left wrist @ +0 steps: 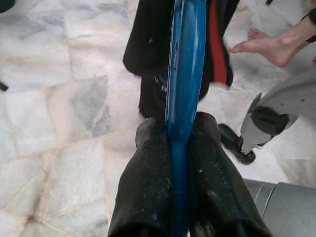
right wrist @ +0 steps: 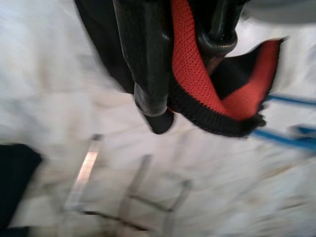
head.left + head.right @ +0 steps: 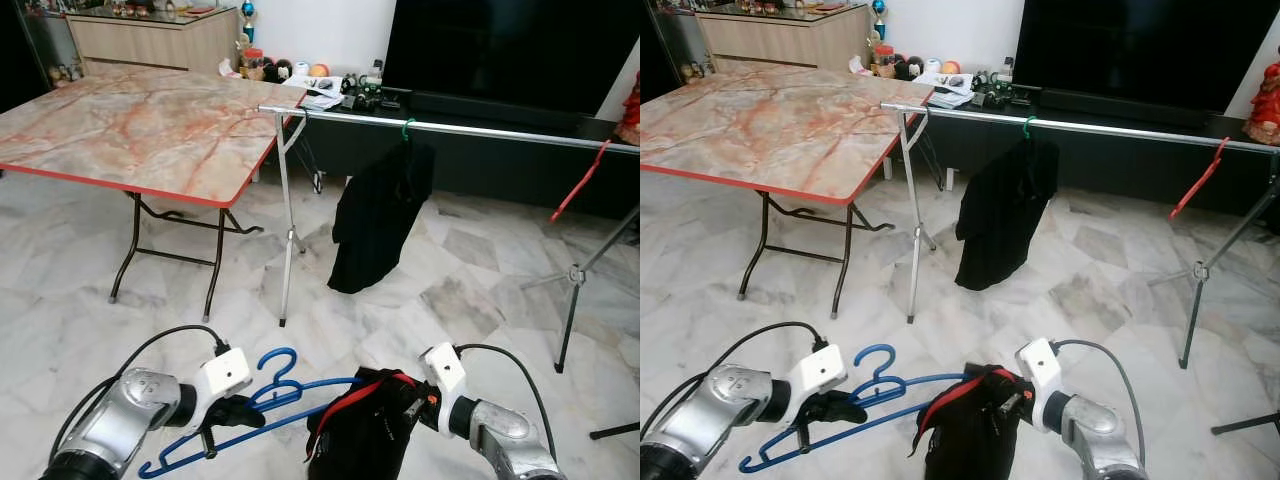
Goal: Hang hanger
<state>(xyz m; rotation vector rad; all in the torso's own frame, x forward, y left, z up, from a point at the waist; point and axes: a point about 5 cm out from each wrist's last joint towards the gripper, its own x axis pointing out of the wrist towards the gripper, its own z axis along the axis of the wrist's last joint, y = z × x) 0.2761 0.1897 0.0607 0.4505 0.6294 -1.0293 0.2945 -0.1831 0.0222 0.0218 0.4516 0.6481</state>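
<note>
L gripper [image 3: 235,412] sits low at front left, fingers [image 1: 148,182] pinched tight on the blue hanger [image 3: 262,400], w/ the plastic bar running straight through the narrow slit between the two pads and on past the tips. Hanger's hook curls up just beyond the gripper, its long bar reaching across toward the R side, where it meets the black garment [image 3: 362,432].

R gripper [image 3: 412,408] is at front right, jaws closed on that garment's black-and-red collar edge [image 2: 197,94]; red trim is wedged between the two fingers, cloth drooping below.

Both held above marble floor [image 3: 440,300], apart from the rail. Metal clothes rail [image 3: 470,128] stands well ahead on thin legs, w/ another black garment [image 3: 378,215] on a green hanger [image 3: 407,127] and a red hanger [image 3: 580,180] further R. Folding table [image 3: 140,125] w/ marbled top is to the L. A person's bare foot [image 1: 269,44] shows in L wrist view.
</note>
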